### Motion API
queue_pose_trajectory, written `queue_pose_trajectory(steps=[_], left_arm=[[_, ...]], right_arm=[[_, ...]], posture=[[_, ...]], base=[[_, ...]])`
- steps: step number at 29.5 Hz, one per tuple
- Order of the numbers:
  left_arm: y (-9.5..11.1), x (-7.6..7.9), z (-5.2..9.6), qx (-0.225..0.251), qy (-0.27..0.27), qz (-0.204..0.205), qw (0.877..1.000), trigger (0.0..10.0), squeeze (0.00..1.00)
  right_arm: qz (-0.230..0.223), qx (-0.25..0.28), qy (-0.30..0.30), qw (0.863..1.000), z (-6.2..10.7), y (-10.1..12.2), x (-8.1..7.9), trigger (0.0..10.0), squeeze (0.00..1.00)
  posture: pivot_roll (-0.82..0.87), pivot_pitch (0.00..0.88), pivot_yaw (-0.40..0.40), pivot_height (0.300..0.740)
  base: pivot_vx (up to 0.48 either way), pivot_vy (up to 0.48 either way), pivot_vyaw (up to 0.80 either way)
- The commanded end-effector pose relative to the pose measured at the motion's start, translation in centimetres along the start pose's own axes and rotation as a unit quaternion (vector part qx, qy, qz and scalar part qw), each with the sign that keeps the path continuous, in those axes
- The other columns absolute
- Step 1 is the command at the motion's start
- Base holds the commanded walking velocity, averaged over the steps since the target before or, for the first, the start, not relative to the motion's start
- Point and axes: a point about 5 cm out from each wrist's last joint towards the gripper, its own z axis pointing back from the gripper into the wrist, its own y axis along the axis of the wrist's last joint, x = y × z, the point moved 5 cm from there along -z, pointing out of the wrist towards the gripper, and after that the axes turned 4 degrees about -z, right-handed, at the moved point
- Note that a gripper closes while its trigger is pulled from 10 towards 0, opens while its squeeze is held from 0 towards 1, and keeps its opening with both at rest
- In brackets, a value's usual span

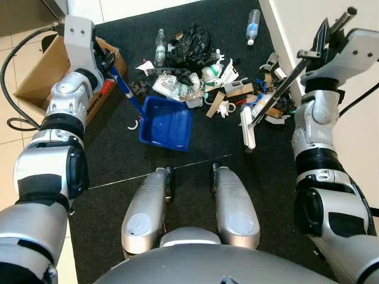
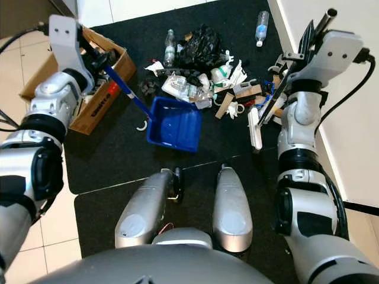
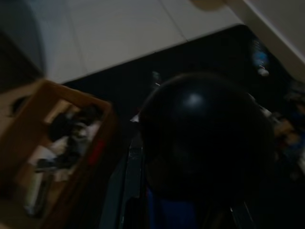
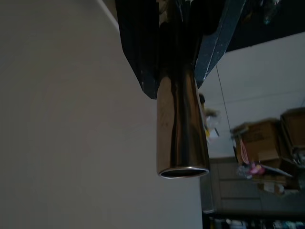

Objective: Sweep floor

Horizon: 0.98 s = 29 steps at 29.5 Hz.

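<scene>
From the head views, the broom (image 1: 278, 94) slants from the right gripper (image 1: 323, 44) at upper right down to its white head (image 1: 247, 127) on the black mat (image 1: 118, 160), at the right part of the trash pile (image 1: 201, 77). Its stiff, light metal pole runs near-left to far-right; holding high gives reach but little leverage. The left gripper (image 2: 98, 59) clasps the handle of the blue dustpan (image 2: 174, 124), whose mouth faces right, beside a cardboard box (image 2: 112, 89).

The left wrist view is dark and blurred.

In the right wrist view, black fingers (image 4: 138, 43) clamp the pole.
</scene>
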Motion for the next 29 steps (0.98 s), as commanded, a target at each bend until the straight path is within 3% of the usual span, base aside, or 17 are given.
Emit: queue_pose_trajectory(steps=[1,8,19,22,25,29], left_arm=[[0.2,-0.1,0.0,0.009,0.022,-0.002,1.0,10.0,0.0],[0.1,1.0,-0.1,-0.009,0.006,0.024,1.0,10.0,0.0],[-1.4,-0.2,0.2,-0.066,0.056,0.07,0.994,10.0,0.0],[-1.9,1.2,0.2,-0.08,0.046,0.107,0.99,10.0,0.0],[-1.8,2.0,0.2,-0.077,0.037,0.108,0.99,10.0,0.0],[-1.6,2.7,0.1,-0.075,0.029,0.073,0.994,10.0,0.0]], right_arm=[[0.006,0.001,0.005,1.0,0.0,-0.1,-0.4,10.0,0.0],[0.006,0.006,-0.002,1.0,-0.3,0.2,-0.4,10.0,0.0],[0.003,-0.007,0.01,1.0,-0.6,-0.3,-1.0,10.0,0.0],[-0.007,-0.009,0.021,1.0,-0.8,-0.3,-1.9,10.0,0.0],[-0.009,-0.008,0.023,1.0,-1.0,-0.3,-2.1,10.0,0.0],[-0.01,-0.006,0.025,1.0,-1.3,-0.1,-2.1,10.0,0.0]], posture=[[0.06,0.159,0.067,0.74],[0.05,0.149,0.07,0.74],[0.07,0.131,0.066,0.74],[0.07,0.118,0.06,0.74],[0.07,0.108,0.056,0.74],[0.07,0.101,0.056,0.74]], base=[[0.0,0.0,0.0],[0.0,0.0,0.0],[0.0,0.0,0.0],[0.0,0.0,0.0],[0.0,0.0,0.0],[0.0,0.0,0.0]])
